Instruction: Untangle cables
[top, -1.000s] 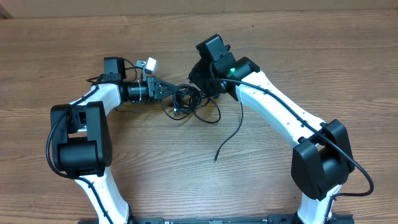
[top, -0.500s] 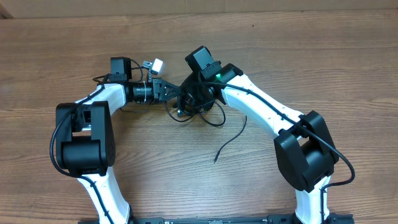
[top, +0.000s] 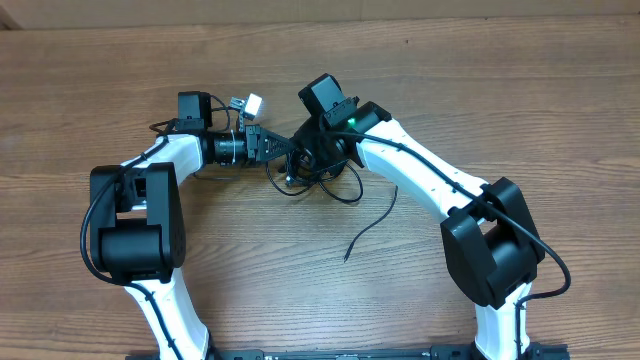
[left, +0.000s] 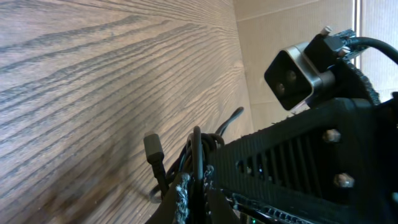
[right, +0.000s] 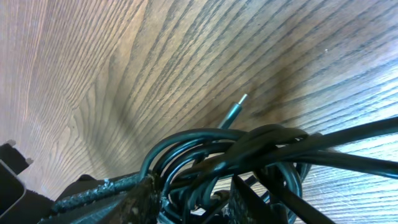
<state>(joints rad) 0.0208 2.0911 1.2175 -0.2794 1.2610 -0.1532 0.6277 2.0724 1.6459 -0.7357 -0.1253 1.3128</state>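
**Desk:** What did the cables (top: 305, 178) look like?

**Photographer:** Thin black cords were bunched in a tight knot of loops at the middle of the bench (top: 500, 80), between the two arms. One loose end (top: 368, 230) trailed away from the knot toward the near edge. Seen from the right wrist, a small plug (right: 235, 113) with a metal tip poked out above the loops. A gripper finger with a rough, worn edge reached in from the side.

**Desk:** And the fingers?

**Photographer:** The left fingers (top: 278, 146) were together, pinched on a strand at the knot's left edge. The right fingers (right: 142, 202) stood on either side of the knot with cords packed between them, and they were still partly open.

**Desk:** What had changed from a second earlier?

**Photographer:** The right arm (top: 420, 170) had swung left. Its wrist, which had been at the knot's right edge, sat over the knot. The left arm (top: 165, 160) had shifted slightly toward the middle. The loops, wider and looser before, were drawn in closer, and the loose end lay at a new angle. Little had moved in the last half second.

**Desk:** The setting?

**Photographer:** The bench was light brown with strong wood grain. A plain tan panel (left: 273, 25) stood along its far edge.
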